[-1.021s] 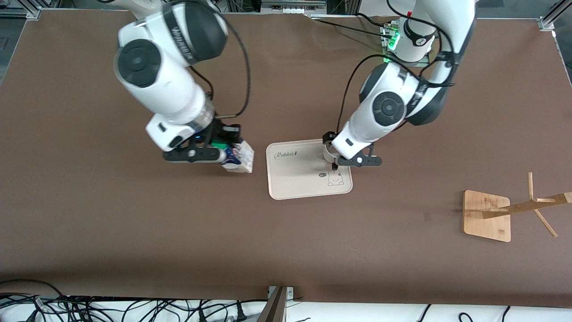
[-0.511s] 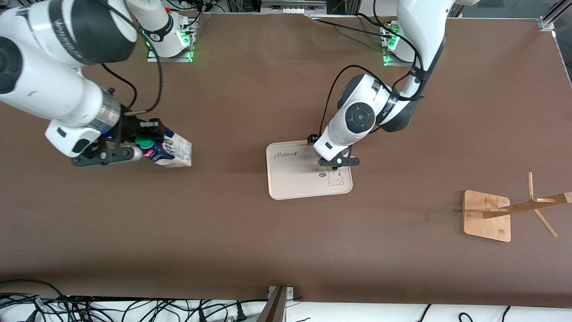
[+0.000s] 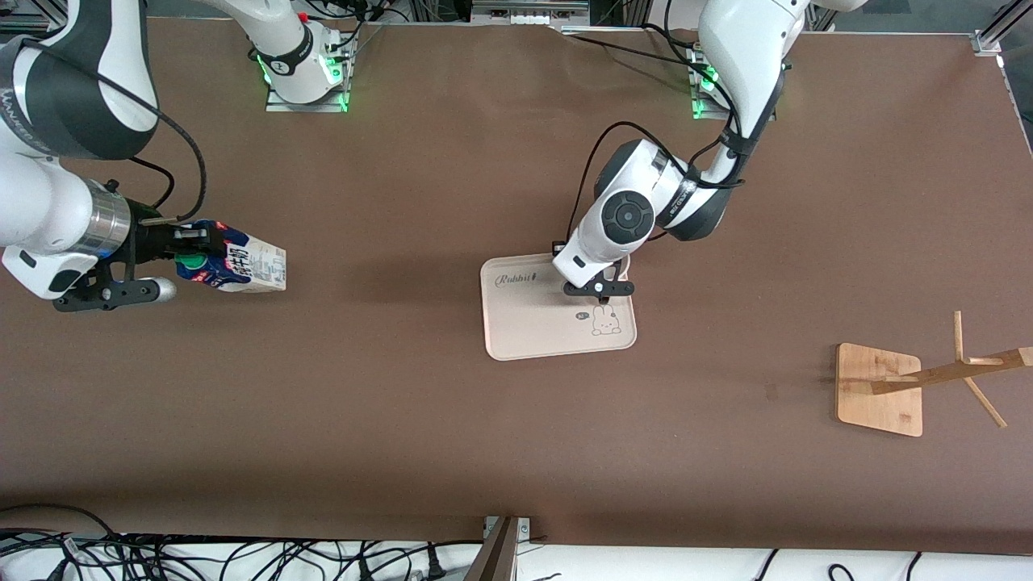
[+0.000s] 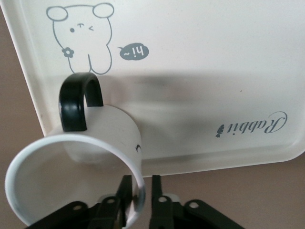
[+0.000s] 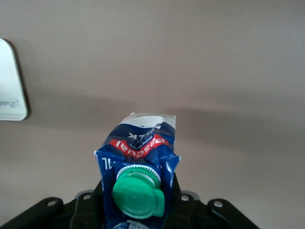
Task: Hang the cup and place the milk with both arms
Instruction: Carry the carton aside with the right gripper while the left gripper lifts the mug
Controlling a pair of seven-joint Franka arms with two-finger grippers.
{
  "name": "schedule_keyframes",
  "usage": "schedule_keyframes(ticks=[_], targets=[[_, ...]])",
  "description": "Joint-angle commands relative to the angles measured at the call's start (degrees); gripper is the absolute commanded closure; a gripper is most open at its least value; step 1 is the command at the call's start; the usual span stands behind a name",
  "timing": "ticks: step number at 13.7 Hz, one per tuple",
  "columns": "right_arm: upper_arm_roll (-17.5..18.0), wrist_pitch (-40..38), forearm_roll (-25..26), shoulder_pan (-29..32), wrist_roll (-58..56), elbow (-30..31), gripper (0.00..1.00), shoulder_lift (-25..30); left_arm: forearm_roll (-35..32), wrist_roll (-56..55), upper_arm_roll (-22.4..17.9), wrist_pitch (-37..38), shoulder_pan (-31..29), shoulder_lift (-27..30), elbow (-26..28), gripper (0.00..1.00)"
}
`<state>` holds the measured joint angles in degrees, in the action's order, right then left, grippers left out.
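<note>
Black fingers of the left gripper [image 4: 138, 200] are closing on the rim wall of the cup [image 4: 86, 167], one inside and one outside; the white mug sits on the cream tray [image 3: 524, 323], its black handle [image 4: 78, 102] pointing at the printed rabbit [image 4: 86, 38]. At the right arm's end of the table, the right gripper [image 3: 190, 254] is pinched onto the blue top of the milk [image 3: 242, 266], held tilted over the brown table [image 3: 484, 444], green cap [image 5: 138, 195] facing the wrist. Near the left arm's end stands a wooden rack [image 3: 888, 387].
</note>
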<state>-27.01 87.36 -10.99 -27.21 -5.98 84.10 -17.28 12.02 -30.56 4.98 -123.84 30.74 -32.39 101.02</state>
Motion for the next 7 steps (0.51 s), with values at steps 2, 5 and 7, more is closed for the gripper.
schedule_keyframes(ticks=[2,5,7], targets=[[2.31,1.67,4.91,0.67,-2.27,7.21,0.50,5.32,0.46,0.59,-1.29,0.26,0.55,-0.05,-1.17,1.00],[2.31,4.03,6.51,0.93,-5.62,9.40,0.50,5.23,0.46,0.32,-2.69,2.10,-0.59,3.72,-1.26,1.00],[2.31,7.54,6.59,1.11,-8.07,12.21,0.50,5.23,0.37,0.68,-4.45,10.24,-3.22,7.32,-4.32,1.00]])
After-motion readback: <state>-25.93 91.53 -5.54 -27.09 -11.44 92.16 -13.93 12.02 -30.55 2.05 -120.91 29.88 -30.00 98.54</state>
